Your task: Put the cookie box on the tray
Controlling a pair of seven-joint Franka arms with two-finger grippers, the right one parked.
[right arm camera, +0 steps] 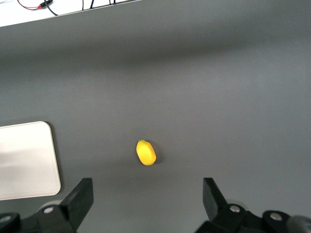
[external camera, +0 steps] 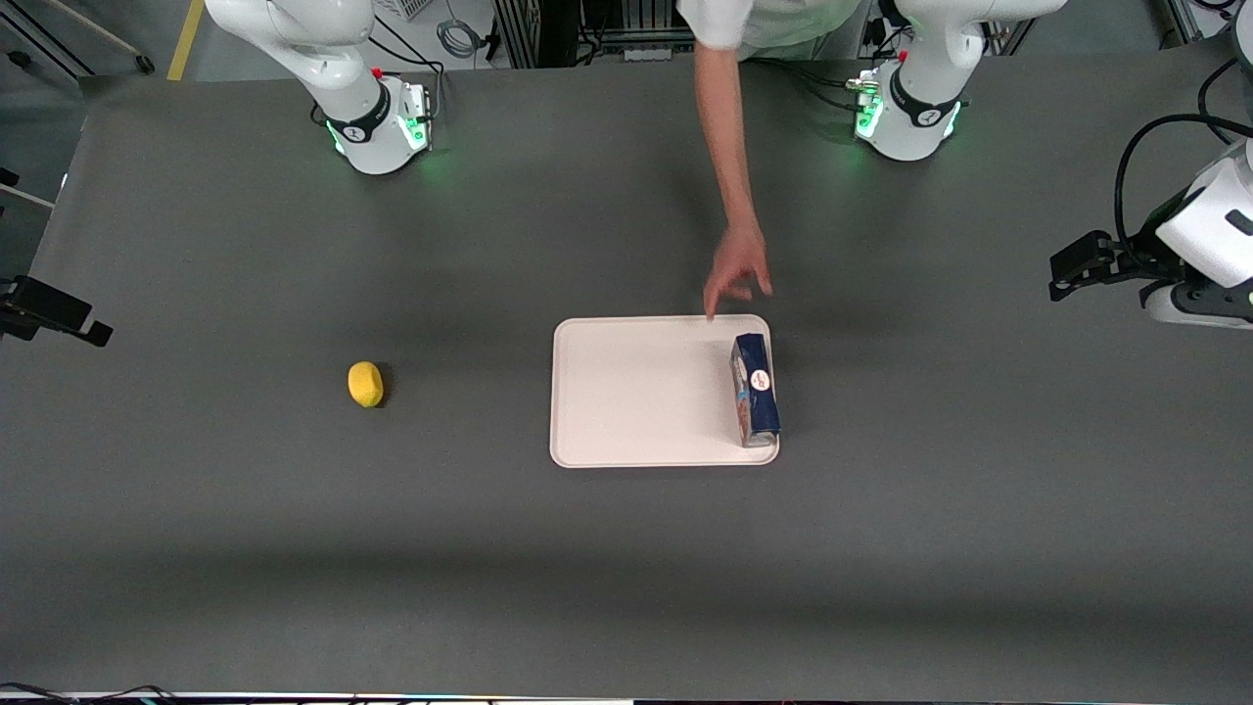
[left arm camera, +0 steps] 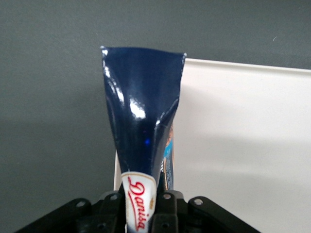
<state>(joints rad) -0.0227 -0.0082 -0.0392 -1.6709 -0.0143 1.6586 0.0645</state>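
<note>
In the left wrist view the dark-blue cookie box (left arm camera: 141,107), with its white-and-red logo, stands between my gripper's (left arm camera: 141,201) black fingers (left arm camera: 167,204), which press on both its sides. The pale tray (left arm camera: 243,145) lies under and beside it. In the front view the cookie box (external camera: 755,387) lies on the tray (external camera: 636,392), along the rim toward the working arm's end. There my gripper (external camera: 1062,276) shows well away from the tray, toward the working arm's end of the table.
A person's hand (external camera: 736,269) reaches down from the arms' side and touches the tray's rim farthest from the front camera. A yellow lemon-shaped object (external camera: 365,383) lies toward the parked arm's end; it also shows in the right wrist view (right arm camera: 146,152).
</note>
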